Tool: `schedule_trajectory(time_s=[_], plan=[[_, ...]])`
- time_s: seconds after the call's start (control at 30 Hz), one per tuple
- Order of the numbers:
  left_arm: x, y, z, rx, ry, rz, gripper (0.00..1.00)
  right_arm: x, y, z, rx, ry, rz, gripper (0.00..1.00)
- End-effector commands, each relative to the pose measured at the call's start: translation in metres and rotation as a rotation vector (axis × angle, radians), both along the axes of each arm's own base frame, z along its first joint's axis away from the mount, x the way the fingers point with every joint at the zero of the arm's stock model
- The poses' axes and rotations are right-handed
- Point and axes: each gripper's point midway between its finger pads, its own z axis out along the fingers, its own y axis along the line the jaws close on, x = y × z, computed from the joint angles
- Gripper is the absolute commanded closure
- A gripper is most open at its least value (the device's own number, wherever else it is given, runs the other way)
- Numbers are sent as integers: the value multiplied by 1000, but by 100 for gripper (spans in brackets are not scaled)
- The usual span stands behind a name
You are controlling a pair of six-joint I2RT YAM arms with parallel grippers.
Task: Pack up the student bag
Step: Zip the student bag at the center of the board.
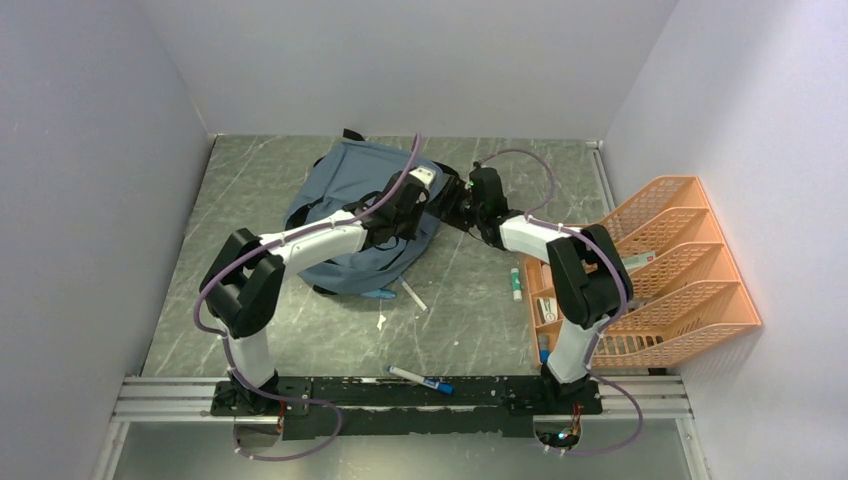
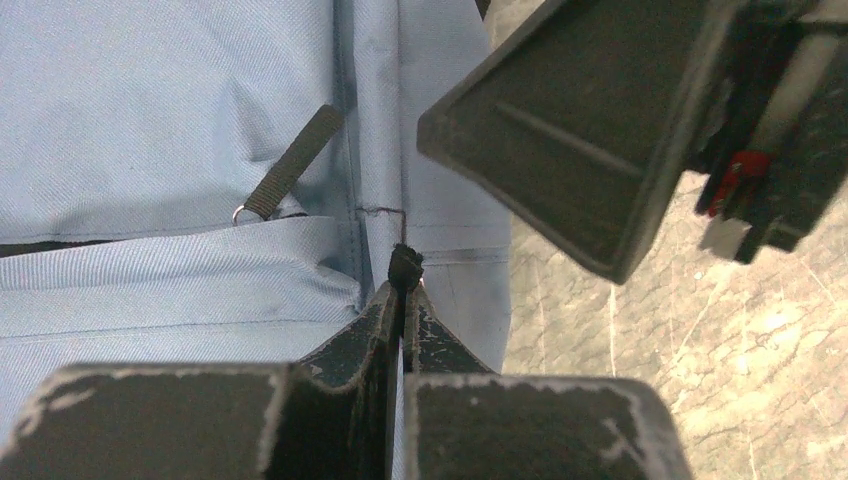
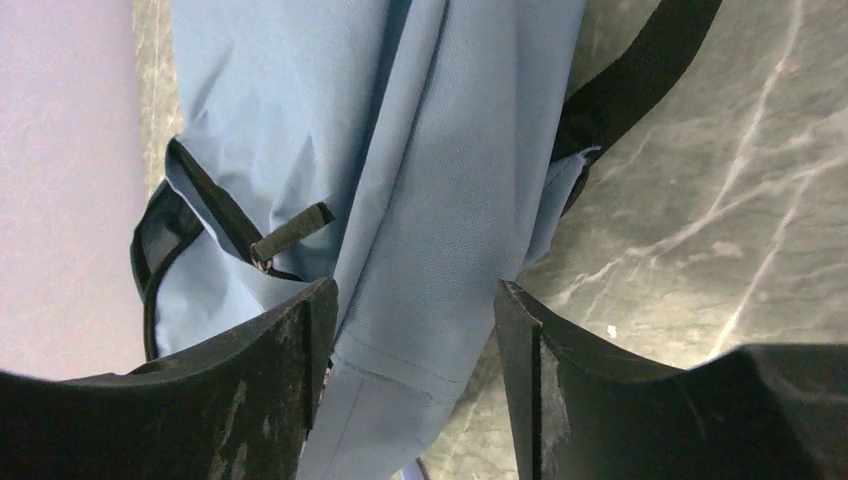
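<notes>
The student bag point(image 1: 345, 205), grey-blue fabric with black straps, lies at the middle back of the table. My left gripper point(image 1: 412, 208) rests at the bag's right edge. In the left wrist view it point(image 2: 405, 292) is shut on a small black tab point(image 2: 405, 264) at the end of a seam of the bag point(image 2: 180, 130). My right gripper point(image 1: 452, 207) faces it from the right. In the right wrist view it point(image 3: 415, 305) is open, and a fold of the bag point(image 3: 430, 180) hangs between its fingers without being pinched. A zipper pull point(image 3: 290, 232) shows to the left of that fold.
An orange mesh tray rack point(image 1: 690, 225) stands at the right and holds a few small items. A glue stick point(image 1: 516, 283) lies beside it. A white stick point(image 1: 413, 296) and a blue-capped marker point(image 1: 420, 379) lie on the table nearer the arm bases. Walls close in on the left, back and right.
</notes>
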Motion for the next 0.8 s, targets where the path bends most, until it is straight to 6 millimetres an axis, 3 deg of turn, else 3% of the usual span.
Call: schedule_trajectory(time_s=[0.0,0.33,0.5,0.67,0.77], plan=[[4,0,13,-31,-35,9,95,-6,17,-10,54,58,29,36],[-2,-10,13,-72,-28,-58,95,-3,46,-18,88,99,94,32],[-6,-15,20,-100,-42,-99,95,-2,55,-28,101,129,128,37],[-8,-19,20,-108,-39,-126,95,-3,59,-32,120,133,143,58],[-9,-18,20,-102,-37,-129,95,-3,60,-30,139,128,150,81]])
